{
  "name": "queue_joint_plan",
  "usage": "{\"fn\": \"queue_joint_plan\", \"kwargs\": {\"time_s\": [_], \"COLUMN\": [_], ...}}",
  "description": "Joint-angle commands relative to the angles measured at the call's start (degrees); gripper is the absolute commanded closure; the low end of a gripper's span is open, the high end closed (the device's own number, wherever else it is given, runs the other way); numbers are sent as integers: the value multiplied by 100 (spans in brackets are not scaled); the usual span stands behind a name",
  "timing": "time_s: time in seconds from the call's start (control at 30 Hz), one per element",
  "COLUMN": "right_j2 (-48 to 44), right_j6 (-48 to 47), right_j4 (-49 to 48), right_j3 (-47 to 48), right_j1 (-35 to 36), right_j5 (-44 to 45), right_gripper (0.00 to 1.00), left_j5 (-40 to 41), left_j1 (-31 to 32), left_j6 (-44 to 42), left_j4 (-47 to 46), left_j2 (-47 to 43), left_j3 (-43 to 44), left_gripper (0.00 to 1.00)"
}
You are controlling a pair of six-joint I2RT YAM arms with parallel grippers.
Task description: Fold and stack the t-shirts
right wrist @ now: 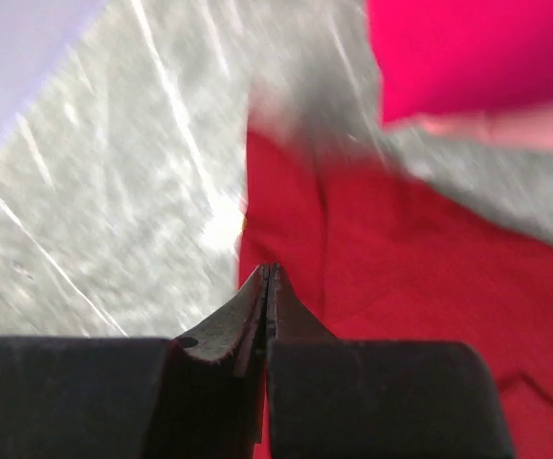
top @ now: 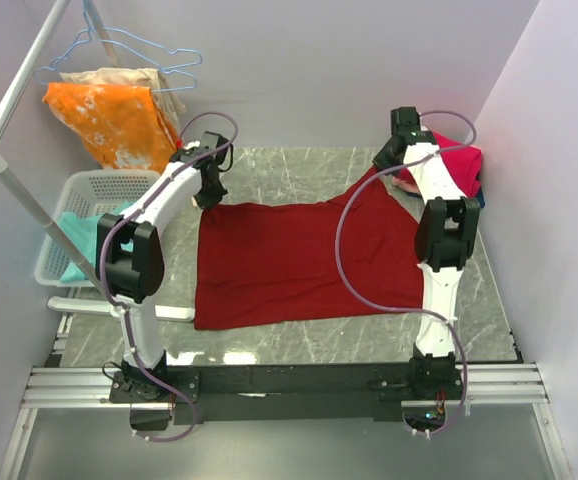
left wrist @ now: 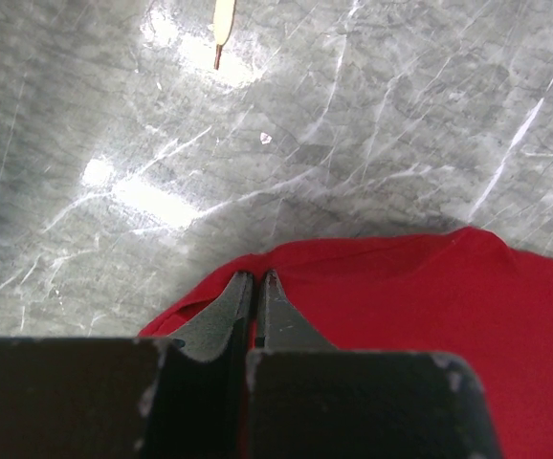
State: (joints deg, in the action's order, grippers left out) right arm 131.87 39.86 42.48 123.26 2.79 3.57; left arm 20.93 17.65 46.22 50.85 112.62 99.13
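The dark red short-sleeved cloth t-shirt is lying spread on the grey marble-patterned table, its near edge towards the arm bases. The left gripper is pinching its far left corner, fingers pressed together. The right gripper is likewise pinching its far right corner. Just beyond, a bright pink t-shirt is resting. At left, a teal t-shirt is sitting in a white plastic basket.

Pale lilac walls box in a grey marble table, glare streaking its surface; at the left, a white slatted basket sits beside a white rail with wire hangers.
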Motion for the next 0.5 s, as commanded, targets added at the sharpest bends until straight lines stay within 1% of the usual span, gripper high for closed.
{"fn": "queue_joint_plan", "kwargs": {"time_s": [0.0, 0.07, 0.1, 0.17, 0.2, 0.23, 0.3, 0.4, 0.43, 0.47], "right_j2": [-635, -1022, -1163, -1611, -1743, -1944, -2051, -2069, -1939, -1842], "right_j6": [-171, -215, -215, -206, -198, -198, -215, -268, -285, -268], "right_j4": [138, 147, 138, -72, -151, -344, -442, -697, -723, -689], "right_j3": [-705, -1285, -1731, -2225, -2680, -2859, -3175, -3256, -3186, -3090], "right_j1": [11, 81, 108, 143, 143, 143, 161, 196, 222, 257], "right_j5": [117, 248, 284, 302, 267, 214, 83, -163, -207, -234], "right_gripper": [100, 100, 100, 100, 100, 100, 100, 100, 88, 82], "left_j5": [227, 263, 280, 315, 333, 359, 377, 403, 421, 438], "left_j1": [-25, -25, -25, -25, -25, -25, -25, -25, -25, -25], "left_j6": [36, 45, 45, 63, 72, 80, 89, 133, 151, 160], "left_j4": [-75, -58, -58, -5, 21, 30, 21, -5, -5, 4], "left_j2": [-425, -469, -478, -495, -504, -539, -592, -715, -758, -768], "left_j3": [-52, -52, -26, -8, 18, 10, -60, -192, -219, -245], "left_gripper": [99, 99, 99, 99, 99, 99, 99, 99, 99, 99]}}
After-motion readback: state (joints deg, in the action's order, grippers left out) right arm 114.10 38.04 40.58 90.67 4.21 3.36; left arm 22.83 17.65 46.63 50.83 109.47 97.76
